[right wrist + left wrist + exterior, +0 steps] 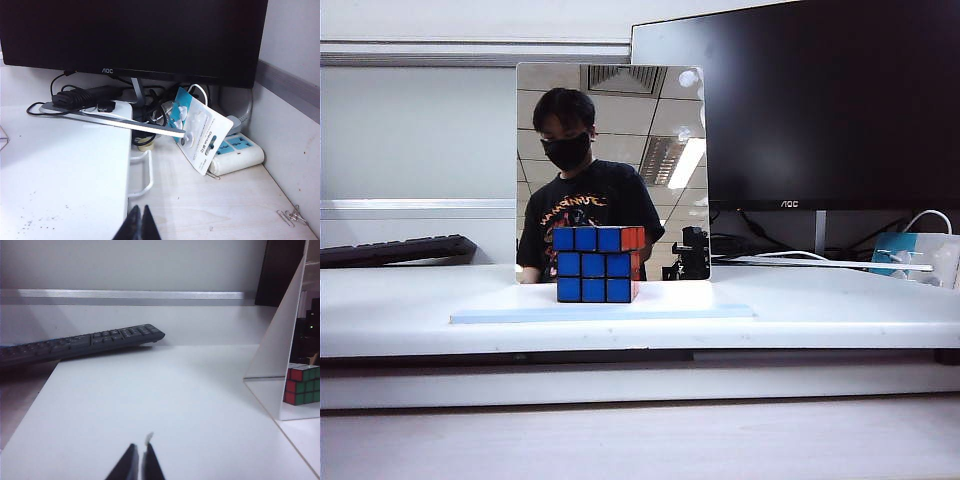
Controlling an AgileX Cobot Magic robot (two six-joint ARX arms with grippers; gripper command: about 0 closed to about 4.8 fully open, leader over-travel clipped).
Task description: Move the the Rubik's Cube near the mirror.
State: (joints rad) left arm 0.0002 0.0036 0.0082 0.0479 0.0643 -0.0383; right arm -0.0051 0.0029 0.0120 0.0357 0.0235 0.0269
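right pincer (139, 223) closed, aoc monitor (135, 35), power strip (235, 152)

Monitor bezel, exterior view: "AOC" is read in small pale letters on the lower edge of the black monitor (800, 100).
Monitor bezel, right wrist view: the same "AOC" mark is seen on the monitor (135, 35), upright.
Shirt print in the mirror (610, 170): orange lettering is seen on the reflected black shirt, but it cannot be read.
Blister card (200, 132): small print is present, too blurred to be read.
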